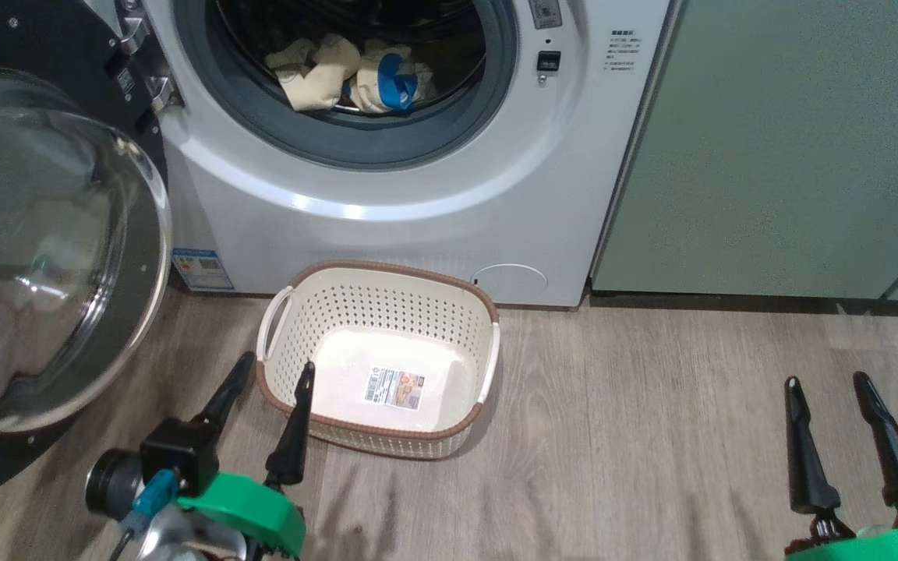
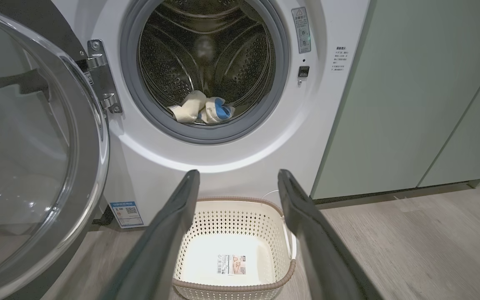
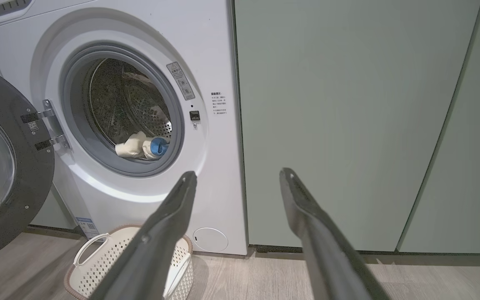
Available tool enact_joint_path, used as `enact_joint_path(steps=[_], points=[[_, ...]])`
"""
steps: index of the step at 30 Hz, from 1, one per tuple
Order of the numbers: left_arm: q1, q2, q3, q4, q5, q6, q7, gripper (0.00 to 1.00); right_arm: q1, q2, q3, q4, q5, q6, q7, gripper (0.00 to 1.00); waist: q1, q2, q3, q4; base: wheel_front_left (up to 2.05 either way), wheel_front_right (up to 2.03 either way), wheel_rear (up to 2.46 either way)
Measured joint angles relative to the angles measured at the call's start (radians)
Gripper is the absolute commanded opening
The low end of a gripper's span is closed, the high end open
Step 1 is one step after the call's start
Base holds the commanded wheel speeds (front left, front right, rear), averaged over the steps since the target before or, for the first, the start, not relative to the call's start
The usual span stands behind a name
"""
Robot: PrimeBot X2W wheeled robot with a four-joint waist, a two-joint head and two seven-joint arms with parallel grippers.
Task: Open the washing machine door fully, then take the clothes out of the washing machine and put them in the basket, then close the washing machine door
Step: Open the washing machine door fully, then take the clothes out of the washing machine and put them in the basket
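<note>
The white washing machine [image 1: 433, 210] [image 2: 223, 154] [image 3: 219, 62] stands ahead with its door [image 1: 36, 257] [image 2: 23, 146] [image 3: 2, 166] swung open to the left. Cream clothes [image 1: 324, 70] [image 2: 200, 110] [image 3: 138, 148] with a blue patch lie at the front of the steel drum. On the floor before the machine sits the cream basket [image 1: 387, 312] [image 2: 240, 212] [image 3: 98, 258], holding nothing. My left gripper [image 1: 276, 371] [image 2: 238, 177] hovers open at the basket's near left rim. My right gripper [image 1: 827, 382] [image 3: 238, 175] hangs open at the lower right, away from the basket.
Pale green cabinets [image 1: 792, 148] [image 3: 348, 125] stand right of the machine. Wood-look floor [image 1: 652, 405] stretches between the basket and my right gripper. The open door takes up the space at my left.
</note>
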Motion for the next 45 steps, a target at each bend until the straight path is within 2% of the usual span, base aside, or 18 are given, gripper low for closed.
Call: enact_joint_path(steps=[13, 33, 45], points=[[0.009, 0.001, -0.004, -0.015, 0.0, 0.023, 0.0, 1.0, 0.021, 0.001, -0.004, 0.006, 0.0, 0.0, 0.0, 1.0, -0.0001, 0.0, 0.0, -0.009, 0.5, -0.5, 0.0], [0.02, 0.014, -0.028, -0.03, -0.001, 0.025, 0.0, 1.0, 0.018, 0.003, -0.009, 0.018, 0.009, 0.0, 0.0, 1.0, 0.0001, 0.0, 0.016, -0.015, 1.76, -1.76, 0.0], [0.015, 0.017, -0.027, -0.029, -0.001, 0.034, -0.01, 1.0, 0.016, 0.006, -0.01, 0.027, 0.009, 0.0, 0.0, 1.0, -0.0001, 0.0, 0.027, -0.012, 0.28, -0.28, 0.0]])
